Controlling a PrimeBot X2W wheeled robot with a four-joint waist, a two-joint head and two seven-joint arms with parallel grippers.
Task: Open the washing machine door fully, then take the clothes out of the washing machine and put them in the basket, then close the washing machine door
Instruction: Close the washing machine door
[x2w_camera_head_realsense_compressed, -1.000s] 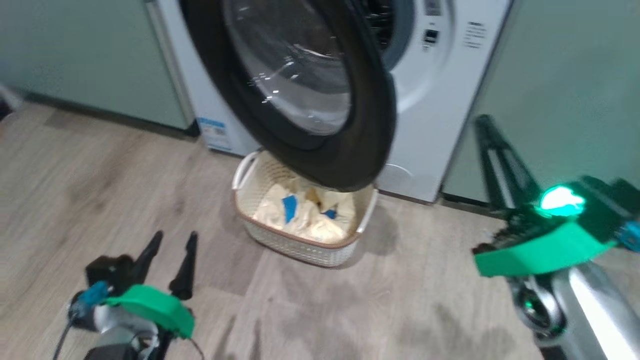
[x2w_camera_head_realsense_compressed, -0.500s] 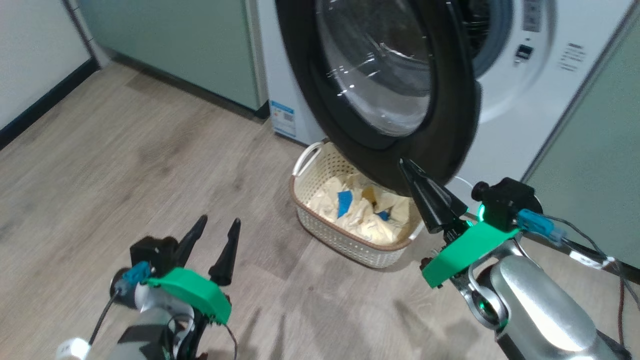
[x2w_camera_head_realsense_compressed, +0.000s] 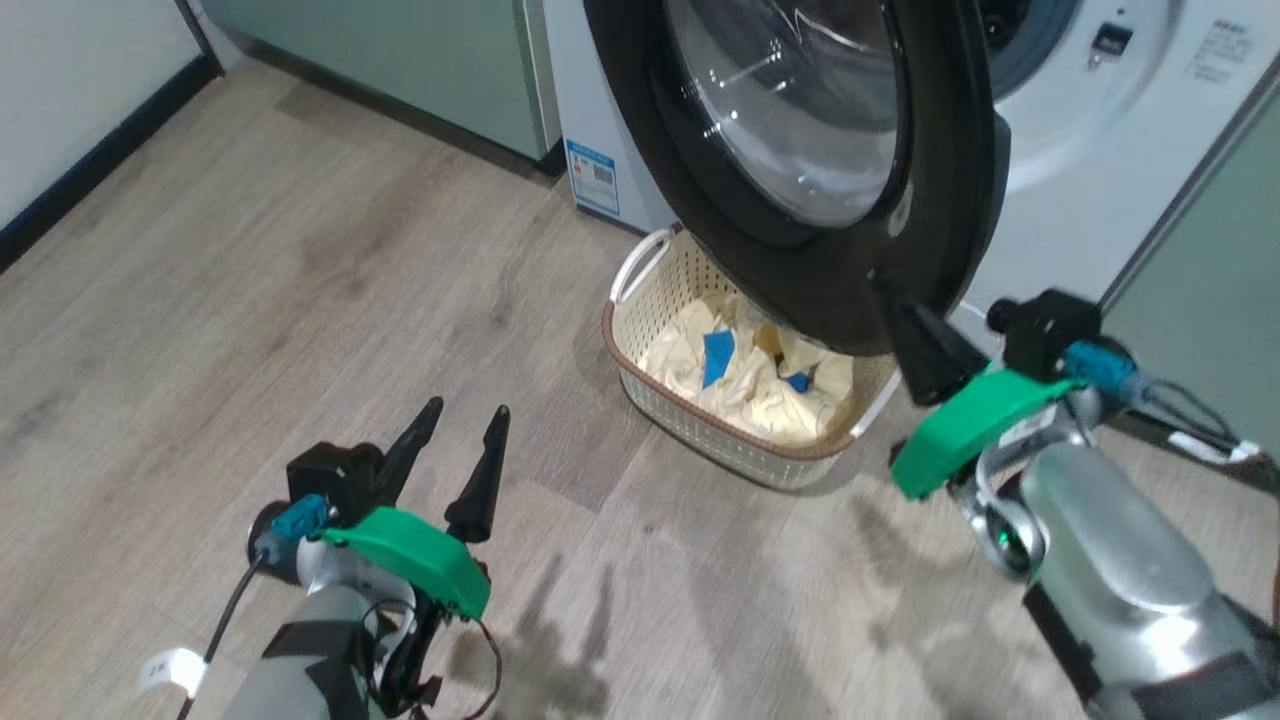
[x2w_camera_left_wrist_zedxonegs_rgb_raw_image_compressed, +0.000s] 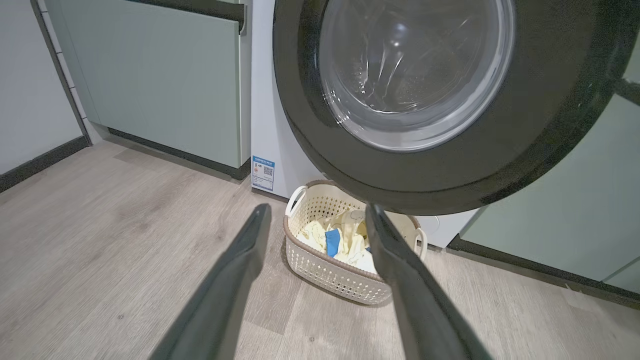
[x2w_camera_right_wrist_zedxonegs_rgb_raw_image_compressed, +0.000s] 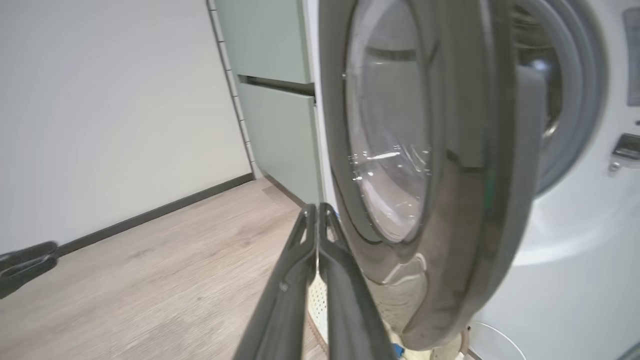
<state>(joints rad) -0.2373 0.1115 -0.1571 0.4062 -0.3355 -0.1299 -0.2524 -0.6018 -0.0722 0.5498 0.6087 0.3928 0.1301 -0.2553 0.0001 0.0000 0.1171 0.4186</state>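
While the washing machine door (x2w_camera_head_realsense_compressed: 820, 170) stands swung out, free edge toward me, my right fingers (x2w_camera_right_wrist_zedxonegs_rgb_raw_image_compressed: 300, 270) sit clenched empty by its rim, left fingers (x2w_camera_head_realsense_compressed: 483, 475) spread empty.

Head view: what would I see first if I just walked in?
The door, big, round and black-rimmed, hangs open over the basket, which holds cream clothes. The right gripper, shut, points at the door's lower edge; the left gripper is open, low at the left.

right claw (x2w_camera_head_realsense_compressed: 892, 302) swung in, now at washing machine door (x2w_camera_head_realsense_compressed: 955, 150) rim
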